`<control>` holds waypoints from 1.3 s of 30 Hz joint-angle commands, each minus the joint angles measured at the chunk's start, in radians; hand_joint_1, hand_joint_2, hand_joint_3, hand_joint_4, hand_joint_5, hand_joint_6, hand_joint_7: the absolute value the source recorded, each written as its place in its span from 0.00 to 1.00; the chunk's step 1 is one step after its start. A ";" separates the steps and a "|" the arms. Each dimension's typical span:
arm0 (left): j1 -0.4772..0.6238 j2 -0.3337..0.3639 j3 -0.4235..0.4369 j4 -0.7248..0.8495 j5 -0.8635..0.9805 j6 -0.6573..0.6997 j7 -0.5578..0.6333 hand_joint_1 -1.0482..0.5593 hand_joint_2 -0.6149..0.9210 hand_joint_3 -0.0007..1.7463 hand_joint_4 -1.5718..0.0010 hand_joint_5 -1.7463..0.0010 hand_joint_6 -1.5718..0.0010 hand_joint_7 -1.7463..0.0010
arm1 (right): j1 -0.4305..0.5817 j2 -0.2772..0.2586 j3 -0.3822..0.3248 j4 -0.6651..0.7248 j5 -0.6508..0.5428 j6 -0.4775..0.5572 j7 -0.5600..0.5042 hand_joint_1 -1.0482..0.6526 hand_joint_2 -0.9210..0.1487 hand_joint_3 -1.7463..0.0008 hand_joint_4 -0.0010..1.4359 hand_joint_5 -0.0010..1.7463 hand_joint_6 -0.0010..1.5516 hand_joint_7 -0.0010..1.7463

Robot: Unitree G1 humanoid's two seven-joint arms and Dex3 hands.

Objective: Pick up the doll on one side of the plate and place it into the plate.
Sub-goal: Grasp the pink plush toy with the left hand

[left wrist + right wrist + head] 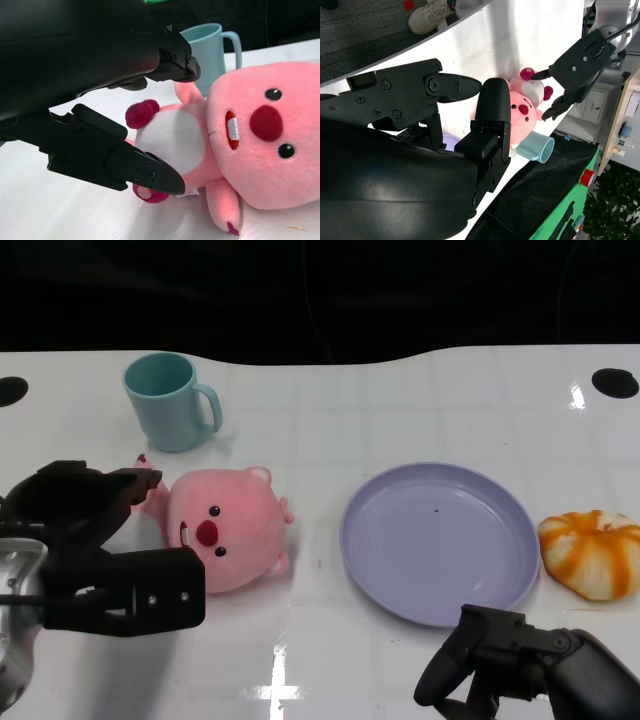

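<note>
Left robot hand (95,550): shown at the table's near left with fingers spread apart on either side of the doll's body end; nothing is grasped.
Left fingers (145,172): seen in the left wrist view flanking the doll's dark pink feet, just beside them; contact cannot be told.
Doll (225,528): a pink plush lying on its back on the table, left of the plate and apart from it.
Doll, long axis: laid roughly across the table, the head toward the plate, the body and feet toward the left robot hand; the face is turned upward.
Right robot hand (520,665): held well above the table at the near right, just in front of the plate's near rim, fingers loosely curled and holding nothing.
Plate (400,570): lavender, seen bare between the doll and the orange-and-white plush.
Cup (170,400): light blue, upright behind the doll, handle toward the right.
Orange-and-white plush (592,552): placed just right of the plate.
Table (400,410): white and glossy.
</note>
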 commanded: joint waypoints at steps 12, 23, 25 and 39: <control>-0.196 -0.106 -0.143 0.416 0.016 0.002 0.078 0.25 0.98 0.00 0.87 0.85 0.78 0.99 | 0.026 -0.009 -0.003 -0.051 0.002 0.027 -0.001 0.46 0.00 0.80 0.46 0.90 0.39 0.73; -0.276 -0.198 -0.153 0.695 -0.085 -0.027 0.125 0.39 1.00 0.04 0.56 0.70 0.51 0.97 | 0.045 -0.011 0.003 -0.084 -0.006 0.050 -0.003 0.47 0.00 0.80 0.46 0.89 0.38 0.73; -0.276 -0.204 -0.147 0.734 -0.104 -0.057 0.175 0.45 1.00 0.02 0.50 0.37 0.36 0.97 | 0.049 -0.011 0.004 -0.088 -0.006 0.050 -0.003 0.47 0.00 0.80 0.45 0.89 0.38 0.73; -0.201 -0.167 -0.109 0.743 -0.168 -0.315 0.556 0.55 0.84 0.41 0.42 0.00 0.55 0.00 | 0.035 -0.004 0.003 -0.076 0.000 0.053 -0.004 0.47 0.00 0.81 0.47 0.90 0.39 0.74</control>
